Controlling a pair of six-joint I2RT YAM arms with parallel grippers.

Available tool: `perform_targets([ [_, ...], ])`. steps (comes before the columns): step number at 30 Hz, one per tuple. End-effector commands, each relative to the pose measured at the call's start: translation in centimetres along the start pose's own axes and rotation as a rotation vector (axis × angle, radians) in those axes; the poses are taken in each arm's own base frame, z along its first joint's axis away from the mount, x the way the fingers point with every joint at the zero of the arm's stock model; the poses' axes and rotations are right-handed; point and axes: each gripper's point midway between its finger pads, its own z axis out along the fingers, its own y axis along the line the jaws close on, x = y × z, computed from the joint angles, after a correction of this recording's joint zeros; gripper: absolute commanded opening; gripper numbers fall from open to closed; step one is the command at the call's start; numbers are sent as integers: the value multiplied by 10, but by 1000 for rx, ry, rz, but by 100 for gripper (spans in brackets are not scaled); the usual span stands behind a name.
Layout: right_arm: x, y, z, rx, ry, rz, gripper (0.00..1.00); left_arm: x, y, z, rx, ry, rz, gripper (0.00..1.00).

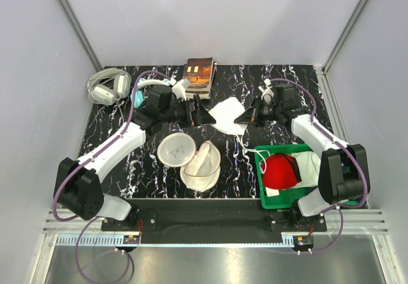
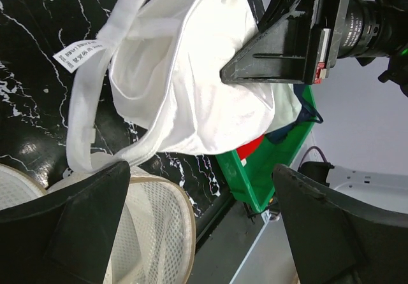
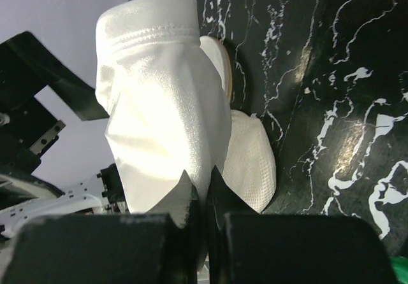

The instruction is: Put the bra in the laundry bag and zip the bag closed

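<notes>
Now the right gripper (image 1: pixel 242 116) clamps the bra (image 1: pixel 226 113) toward the surface's (image 1: pixel 293 83) far edge, the left gripper (image 1: pixel 205 114) released beside it.

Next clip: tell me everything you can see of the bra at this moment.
The bra is smooth white fabric with a stitched edge band, a loose strap and a printed care label. It hangs crumpled, pinched at one edge by the shut right gripper, apparently clear of the black marbled table. The open left gripper faces it without gripping it.

One bra (image 1: pixel 226 115), one laundry bag (image 1: pixel 191 160), one green basket (image 1: pixel 280 149), one red cloth (image 1: pixel 280 171), two pairs of headphones (image 1: pixel 107 86), one book (image 1: pixel 199 74).
</notes>
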Motion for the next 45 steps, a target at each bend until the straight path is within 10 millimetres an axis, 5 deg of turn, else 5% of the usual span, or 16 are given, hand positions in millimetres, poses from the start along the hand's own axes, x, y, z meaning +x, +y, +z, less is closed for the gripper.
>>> perform_targets([
  [1, 5, 33, -19, -101, 10, -88, 0, 4, -15, 0, 85, 35, 37, 99],
  [9, 11, 46, -25, -155, 39, -113, 0, 28, -11, 0, 121, 103, 40, 99],
  [25, 35, 61, -27, -233, 125, -153, 0, 27, -34, 7, 241, 125, 56, 95],
  [28, 39, 63, -24, -230, 136, -158, 0, 25, -40, 7, 266, 118, 60, 86],
  [35, 45, 69, -27, -235, 143, -179, 0, 22, -38, 5, 242, 86, 78, 52],
  [36, 46, 70, -30, -236, 142, -182, 1, 22, -37, 4, 240, 84, 82, 41],
  [39, 55, 68, -33, -212, 153, -178, 26, 22, -32, 0, 204, 71, 106, 21],
  [45, 74, 57, -47, -108, 145, -214, 62, 21, -26, -20, 111, 47, 214, 0],
])
